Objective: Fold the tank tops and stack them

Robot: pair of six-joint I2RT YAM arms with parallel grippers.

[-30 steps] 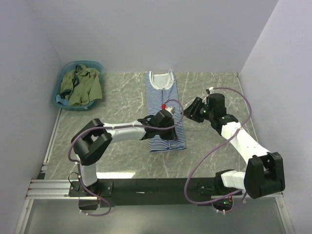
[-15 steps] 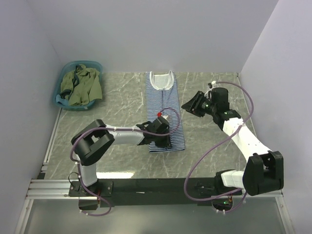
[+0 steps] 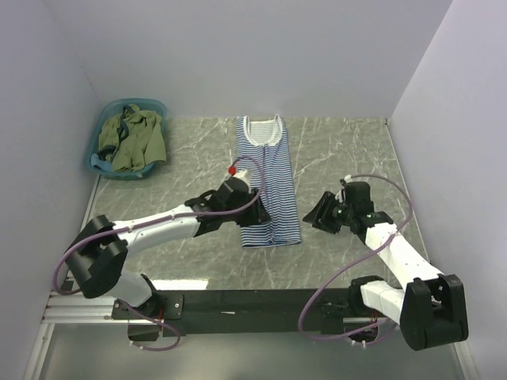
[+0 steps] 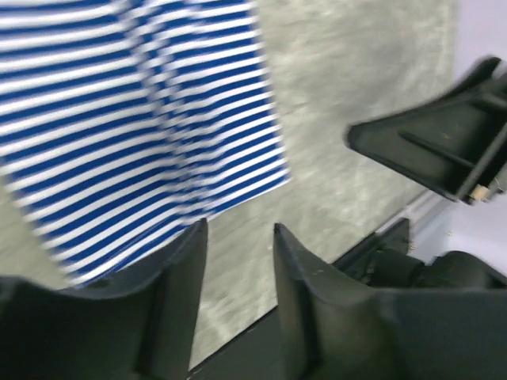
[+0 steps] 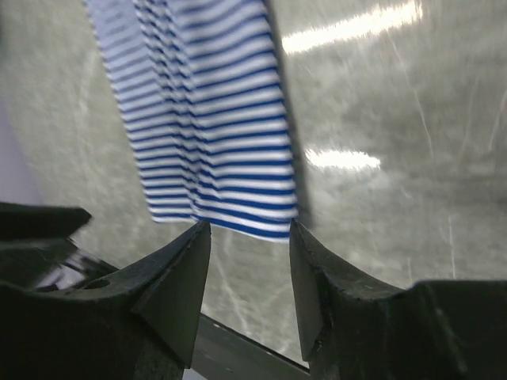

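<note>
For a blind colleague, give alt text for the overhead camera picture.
A narrow-folded navy-and-white striped tank top lies on a grey marbled table, the left gripper and right gripper open at its near end. A teal plastic basin of olive clothing sits far left.

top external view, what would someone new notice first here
The navy-and-white striped tank top lies folded into a long narrow strip at the middle of the table. Both arms reach toward its near end, the left gripper over its left side and the right gripper off to its right, both open and empty. In the far left corner a teal basin holds a crumpled olive green top.
</note>
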